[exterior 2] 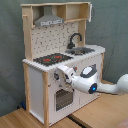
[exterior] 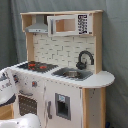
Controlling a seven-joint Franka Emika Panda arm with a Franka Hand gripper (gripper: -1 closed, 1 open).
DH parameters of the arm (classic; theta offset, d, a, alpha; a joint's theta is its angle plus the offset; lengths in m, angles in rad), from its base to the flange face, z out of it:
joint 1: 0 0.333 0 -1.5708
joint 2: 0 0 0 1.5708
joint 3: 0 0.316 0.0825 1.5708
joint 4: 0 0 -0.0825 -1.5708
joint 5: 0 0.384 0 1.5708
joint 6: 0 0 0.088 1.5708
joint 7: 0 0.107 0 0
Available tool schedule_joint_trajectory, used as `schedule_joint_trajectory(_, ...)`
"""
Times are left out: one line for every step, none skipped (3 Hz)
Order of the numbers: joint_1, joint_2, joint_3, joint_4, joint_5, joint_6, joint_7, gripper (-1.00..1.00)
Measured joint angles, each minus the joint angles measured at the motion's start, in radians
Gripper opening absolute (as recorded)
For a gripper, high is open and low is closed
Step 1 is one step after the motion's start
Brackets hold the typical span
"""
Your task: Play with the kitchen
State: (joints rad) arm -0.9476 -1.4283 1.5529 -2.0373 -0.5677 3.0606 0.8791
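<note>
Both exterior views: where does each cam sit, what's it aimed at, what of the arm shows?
First exterior view: off the kitchen front, toward its sink end, facing the hob and oven door; white arm parts at its left edge.
Second exterior view: off the hob-end corner; arm enters from its right, gripper at the front panel above the oven door.
Shared: kitchen, hob, sink, tap.

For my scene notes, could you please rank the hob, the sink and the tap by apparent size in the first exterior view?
1. hob
2. sink, nearly the hob's size, so that order is unsure
3. tap, clearly smallest
</note>
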Motion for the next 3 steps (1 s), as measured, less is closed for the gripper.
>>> schedule_joint_trajectory(0.0,0.002,0.003,-0.001,-0.001,0.012,0.006,-1.0)
schedule_joint_trajectory(0.0,0.002,0.004,0.0,-0.001,0.015,0.006,1.0)
schedule_joint_trajectory(0.072,-0.026,0.017,0.001,-0.003,-0.019,-0.064,1.0)
